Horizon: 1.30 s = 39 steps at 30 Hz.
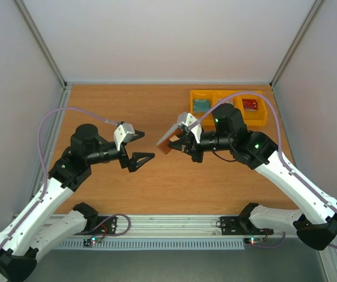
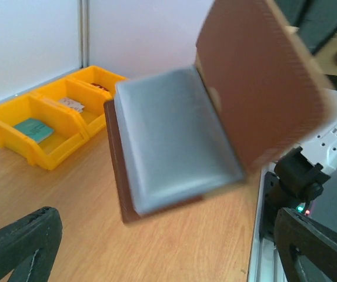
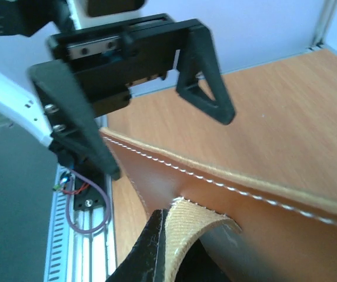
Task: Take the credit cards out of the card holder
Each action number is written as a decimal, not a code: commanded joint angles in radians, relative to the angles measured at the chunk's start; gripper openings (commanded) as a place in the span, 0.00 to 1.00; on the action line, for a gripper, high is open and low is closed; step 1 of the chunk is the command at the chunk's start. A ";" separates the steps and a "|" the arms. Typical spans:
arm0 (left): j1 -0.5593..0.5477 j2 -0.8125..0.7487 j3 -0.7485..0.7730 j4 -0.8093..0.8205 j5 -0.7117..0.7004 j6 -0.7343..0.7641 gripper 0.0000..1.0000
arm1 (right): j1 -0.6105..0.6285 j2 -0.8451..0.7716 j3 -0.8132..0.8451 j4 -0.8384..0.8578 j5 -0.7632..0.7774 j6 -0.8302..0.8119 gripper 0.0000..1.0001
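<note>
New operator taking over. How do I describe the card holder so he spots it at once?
On the wooden table, find the right tool, shut and raised over the middle. The card holder is the brown leather wallet pinched there, hanging open with blue-grey lining showing. Unlike the teal card and red card in the yellow bins, it is off the table.
</note>
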 commanded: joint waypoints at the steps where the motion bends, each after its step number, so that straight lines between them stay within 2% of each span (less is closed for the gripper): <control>1: 0.035 -0.007 -0.015 0.013 0.020 -0.086 0.97 | -0.001 -0.030 0.019 -0.038 -0.109 -0.138 0.01; 3: 0.036 -0.012 -0.043 0.009 0.051 -0.045 0.92 | 0.000 -0.025 0.040 -0.056 -0.125 -0.144 0.01; 6: 0.033 -0.034 -0.059 -0.026 0.094 0.147 0.87 | 0.000 -0.016 0.092 -0.079 -0.163 -0.138 0.01; 9: 0.019 -0.062 -0.060 -0.033 0.091 0.323 0.91 | 0.000 -0.011 0.110 -0.085 -0.208 -0.120 0.01; 11: 0.015 -0.063 -0.055 -0.006 0.070 0.411 0.98 | 0.000 -0.006 0.110 -0.086 -0.233 -0.125 0.01; 13: 0.025 -0.018 -0.031 0.022 -0.008 0.326 0.99 | 0.000 0.002 0.121 -0.108 -0.237 -0.152 0.01; 15: 0.049 0.022 -0.025 0.000 0.049 0.224 1.00 | 0.000 0.013 0.152 -0.137 -0.236 -0.175 0.01; 16: 0.051 0.023 -0.032 -0.008 0.113 0.222 0.99 | 0.000 0.021 0.167 -0.147 -0.232 -0.177 0.01; 18: 0.032 -0.003 -0.052 -0.030 0.194 0.317 0.99 | 0.000 0.030 0.193 -0.149 -0.215 -0.153 0.01; 19: 0.002 -0.033 -0.063 -0.022 0.153 0.367 0.99 | 0.000 0.032 0.200 -0.145 -0.217 -0.138 0.01; 22: -0.072 -0.083 -0.119 0.082 -0.111 0.531 0.99 | -0.001 0.030 0.191 -0.102 -0.226 -0.100 0.01; 24: -0.113 -0.089 -0.152 0.235 -0.268 0.708 0.99 | 0.000 0.024 0.185 -0.068 -0.213 -0.071 0.01; 27: -0.159 -0.046 -0.160 0.439 -0.443 0.866 0.99 | 0.001 0.025 0.183 -0.043 -0.200 -0.039 0.01; 30: -0.205 -0.012 -0.182 0.558 -0.440 1.068 0.99 | 0.000 0.026 0.180 -0.013 -0.187 -0.002 0.01; 31: -0.223 -0.008 -0.187 0.561 -0.408 1.149 0.99 | 0.000 0.027 0.179 -0.002 -0.184 0.008 0.01; 33: -0.251 -0.006 -0.190 0.551 -0.370 1.215 1.00 | 0.000 0.023 0.170 0.030 -0.177 0.029 0.01; 39: -0.277 -0.030 -0.188 0.519 -0.293 1.157 1.00 | -0.001 0.008 0.147 0.077 -0.158 0.057 0.01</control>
